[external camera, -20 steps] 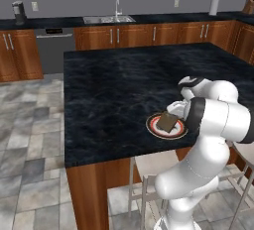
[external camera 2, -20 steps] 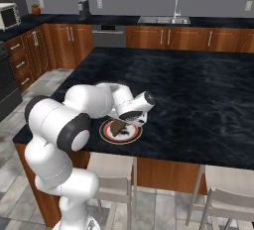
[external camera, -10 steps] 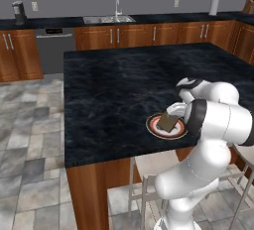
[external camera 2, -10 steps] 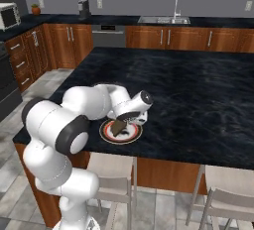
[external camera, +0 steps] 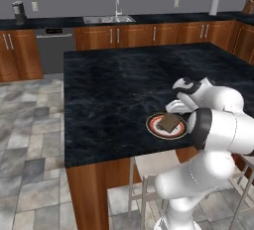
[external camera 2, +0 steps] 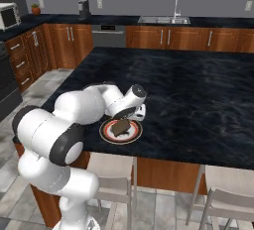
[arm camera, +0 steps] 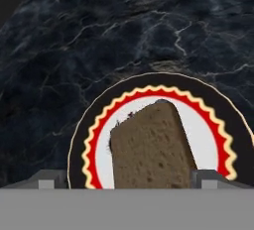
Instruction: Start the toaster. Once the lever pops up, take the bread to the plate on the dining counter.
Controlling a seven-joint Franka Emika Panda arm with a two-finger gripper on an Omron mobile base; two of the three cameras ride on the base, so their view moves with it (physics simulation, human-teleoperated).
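— Since the earlier frames the wrist has lifted a little off the plate (external camera: 166, 125); the bread (external camera: 169, 121) has tipped down towards the plate, while plate and base view sit as they did.

— And the gripper (arm camera: 128, 178)?

— Jaws spread wide — in the hand view the two fingertips (arm camera: 48, 179) stand at either side of the slice, and nothing is pinched between them. I'd call that a release, not a grip.

— Where is the bread, exactly?

— Tilted over the plate's white centre, inside the red ring. The plate rests on the dining counter (external camera: 114, 85), near the edge closest to the robot. From the right base view the gripper (external camera 2: 133, 116) hangs just above the slice, at its far side.

— Which way does the slice lie from the jaws?

— Straight ahead and below, along the hand's line of sight. Its long axis runs away from the hand, its rounded end farthest — so the fingers bracket its narrow width.

— So what does the coming move turn on?

— Clearing upward, I judge. The slice sits between the open fingers; a straight pull back along that axis should leave it undisturbed, while a sideways sweep could nudge it.
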